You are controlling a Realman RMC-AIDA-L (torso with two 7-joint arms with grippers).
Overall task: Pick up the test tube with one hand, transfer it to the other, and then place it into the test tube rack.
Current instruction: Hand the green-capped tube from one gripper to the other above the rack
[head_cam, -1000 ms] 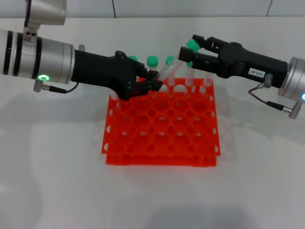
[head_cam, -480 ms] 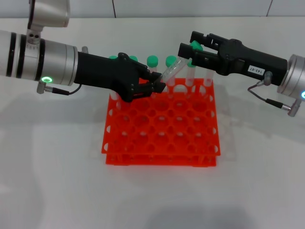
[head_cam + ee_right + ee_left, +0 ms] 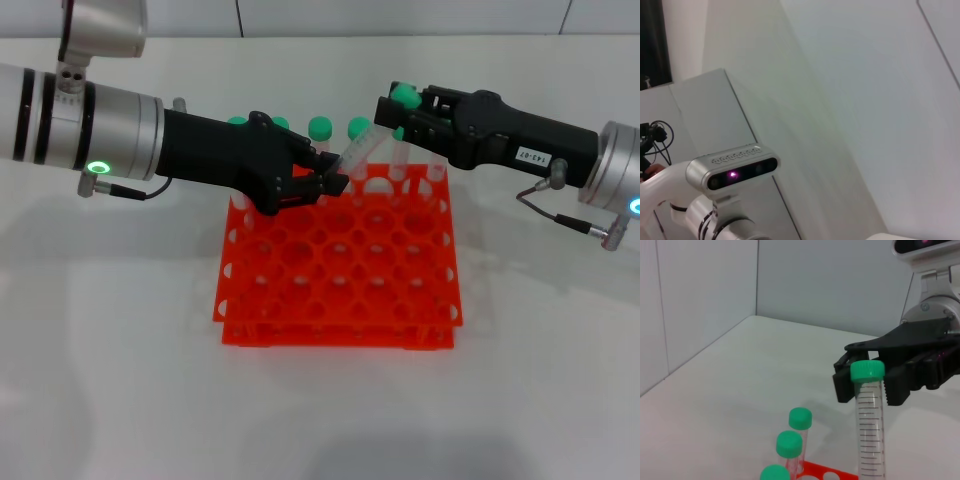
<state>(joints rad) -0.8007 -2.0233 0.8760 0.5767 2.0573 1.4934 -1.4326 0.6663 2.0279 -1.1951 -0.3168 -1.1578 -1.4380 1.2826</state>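
My left gripper (image 3: 328, 182), on the arm with the green ring light, is shut on the lower end of the test tube (image 3: 354, 150) and holds it tilted over the back of the orange-red rack (image 3: 335, 300). The tube's green cap (image 3: 405, 95) points toward my right gripper (image 3: 392, 108), which bears the white label. That gripper is open, with its jaws on either side of the cap. In the left wrist view the tube (image 3: 869, 435) stands upright with the right gripper's fingers (image 3: 842, 384) flanking its cap (image 3: 867, 371).
Several other green-capped tubes (image 3: 320, 127) stand in the rack's back row, right behind the two grippers; three show in the left wrist view (image 3: 800, 418). The rack's front rows of holes are free. White table all around. The right wrist view shows wall and my left arm with its wrist camera.
My right gripper has moved left and closed in on the tube's cap. My left gripper shifted slightly right with the tube, then held still.
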